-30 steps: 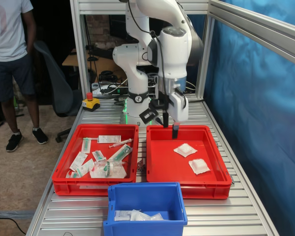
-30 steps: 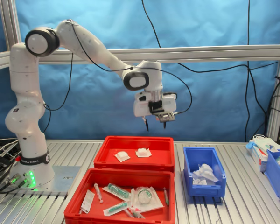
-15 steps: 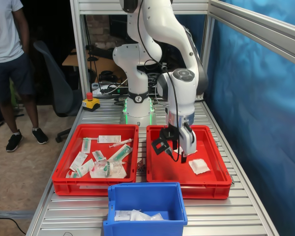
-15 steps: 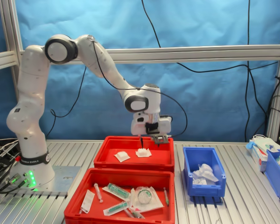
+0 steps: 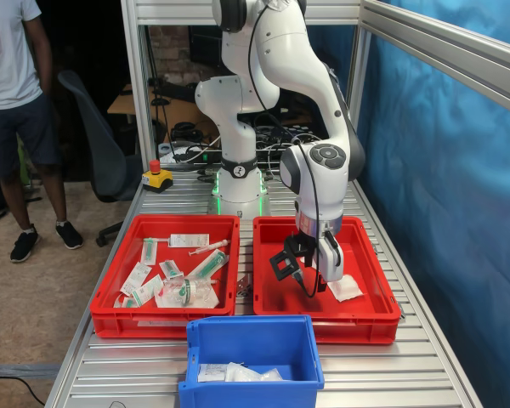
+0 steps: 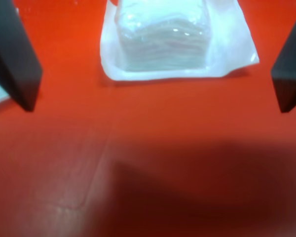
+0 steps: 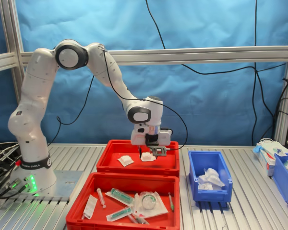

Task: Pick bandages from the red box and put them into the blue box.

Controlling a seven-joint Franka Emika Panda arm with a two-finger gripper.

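Fingers [image 6: 19,64] spread wide, low inside the wide shallow red plastic tray [image 5: 276,297], short of the white wrapped gauze pad [image 6: 163,37]; next, advance to straddle it, then clamp.

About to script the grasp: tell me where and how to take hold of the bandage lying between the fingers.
Grip the bandage across its thick gauze middle, coming straight down from above. It lies flat on the red box floor, and its thin wrap edges look too flimsy to pinch. The open gripper should shift over the pad first.
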